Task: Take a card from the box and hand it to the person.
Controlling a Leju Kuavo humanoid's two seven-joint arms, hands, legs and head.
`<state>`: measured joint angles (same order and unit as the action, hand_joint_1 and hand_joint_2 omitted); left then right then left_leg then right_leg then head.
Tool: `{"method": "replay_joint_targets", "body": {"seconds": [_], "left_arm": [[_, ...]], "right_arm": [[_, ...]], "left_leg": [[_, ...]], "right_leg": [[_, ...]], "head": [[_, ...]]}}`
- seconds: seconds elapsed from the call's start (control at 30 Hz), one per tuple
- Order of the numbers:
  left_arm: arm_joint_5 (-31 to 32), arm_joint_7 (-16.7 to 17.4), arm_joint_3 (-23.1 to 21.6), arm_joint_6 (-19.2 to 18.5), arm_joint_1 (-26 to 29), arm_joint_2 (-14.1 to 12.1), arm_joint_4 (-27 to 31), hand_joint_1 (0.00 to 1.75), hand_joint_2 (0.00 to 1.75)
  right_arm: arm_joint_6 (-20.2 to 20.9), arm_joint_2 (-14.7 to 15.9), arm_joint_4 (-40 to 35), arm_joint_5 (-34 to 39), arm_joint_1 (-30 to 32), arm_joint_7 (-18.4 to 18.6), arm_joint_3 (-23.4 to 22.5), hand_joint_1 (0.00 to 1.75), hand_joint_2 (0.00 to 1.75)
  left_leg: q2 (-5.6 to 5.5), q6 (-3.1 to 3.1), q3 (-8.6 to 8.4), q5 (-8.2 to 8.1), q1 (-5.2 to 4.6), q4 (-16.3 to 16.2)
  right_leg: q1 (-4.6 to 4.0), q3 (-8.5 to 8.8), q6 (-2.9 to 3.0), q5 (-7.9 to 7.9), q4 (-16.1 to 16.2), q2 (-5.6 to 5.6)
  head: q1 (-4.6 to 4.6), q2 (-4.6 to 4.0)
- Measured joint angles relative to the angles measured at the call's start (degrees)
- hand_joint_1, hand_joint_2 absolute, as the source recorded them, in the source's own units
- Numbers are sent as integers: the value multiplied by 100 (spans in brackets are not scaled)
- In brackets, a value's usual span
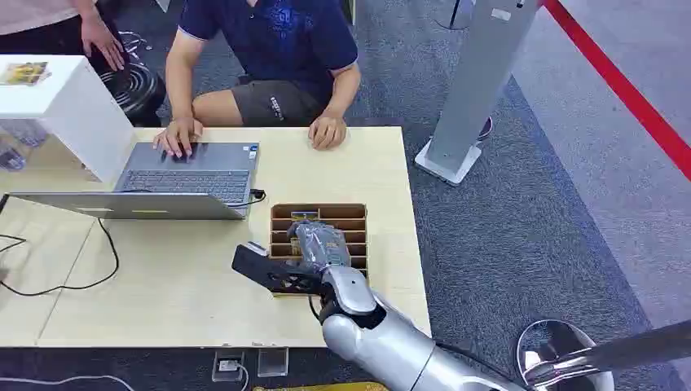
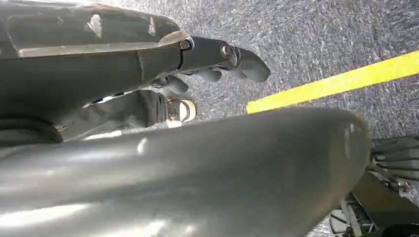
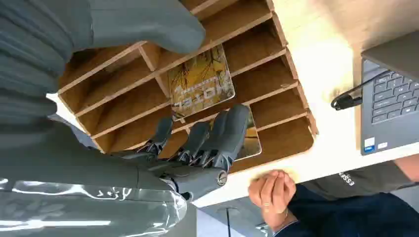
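right hand (image 3: 197, 143) over the box (image 3: 257, 84), fingers (image 3: 225, 131) spread, reaching into the slots toward the card (image 3: 200, 81); thumb above it, nothing grasped yet. card stands in a middle slot, box near the desk's (image 1: 163, 293) front right edge. next: close thumb and fingers on card's top edge, lift straight. left hand (image 2: 217, 59) hangs low, fingers curled, holding nothing.

Pale wooden table (image 1: 204, 285) on speckled grey carpet (image 1: 521, 228), crossed by a red floor stripe (image 1: 627, 98).
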<state>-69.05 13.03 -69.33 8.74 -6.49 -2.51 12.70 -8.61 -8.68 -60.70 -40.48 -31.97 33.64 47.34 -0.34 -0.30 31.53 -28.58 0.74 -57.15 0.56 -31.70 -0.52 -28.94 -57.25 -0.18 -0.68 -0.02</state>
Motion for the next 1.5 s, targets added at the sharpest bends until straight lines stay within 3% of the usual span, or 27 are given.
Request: {"method": "replay_joint_targets", "body": {"seconds": [0.97,1.5], "left_arm": [[181,-7,-4,-153,1,9,0,0,0],[125,-42,-2,-175,0,13,0,0,0]], "right_arm": [[-72,195,52,-136,54,313,-105,75,175],[61,-2,212,-85,58,-33,-55,79,175]], "left_leg": [[1,0,-5,0,0,0],[1,0,-4,0,0,0]], "right_leg": [[0,2,0,0,0,0],[0,2,0,0,0,0]], "head": [[0,0],[2,0]]}}
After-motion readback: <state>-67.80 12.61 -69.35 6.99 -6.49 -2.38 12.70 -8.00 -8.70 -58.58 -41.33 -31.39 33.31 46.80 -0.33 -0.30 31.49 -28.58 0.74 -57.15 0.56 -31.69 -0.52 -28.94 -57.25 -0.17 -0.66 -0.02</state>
